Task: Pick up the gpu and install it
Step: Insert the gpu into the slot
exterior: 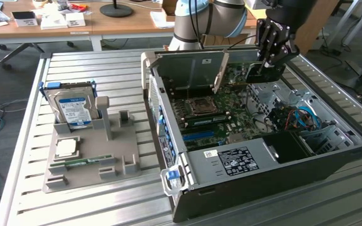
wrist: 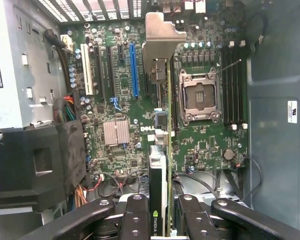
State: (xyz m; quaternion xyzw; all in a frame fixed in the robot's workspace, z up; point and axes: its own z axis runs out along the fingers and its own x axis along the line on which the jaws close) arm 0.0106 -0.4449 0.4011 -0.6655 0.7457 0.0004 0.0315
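Gripper [wrist: 162, 217]: fingers are clamped on the gpu [wrist: 159, 170].
gpu: held edge-on over the motherboard [wrist: 120, 100], inside the case [exterior: 263, 183].
Slots [wrist: 134, 70]: card edge should be lined up squarely with 1, untilted.

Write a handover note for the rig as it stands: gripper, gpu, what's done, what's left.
Gripper: shut on the gpu, holding it on edge over the open computer case.
Gpu: hangs above the motherboard, with its metal bracket toward the case's vented rear. In the wrist view it lines up between the blue slot and the CPU socket. It is not in any slot.
Done: pickup.
Left: install, as the card is not yet seated.
Other: the hard drive stands in the grey holder on the exterior view's left.
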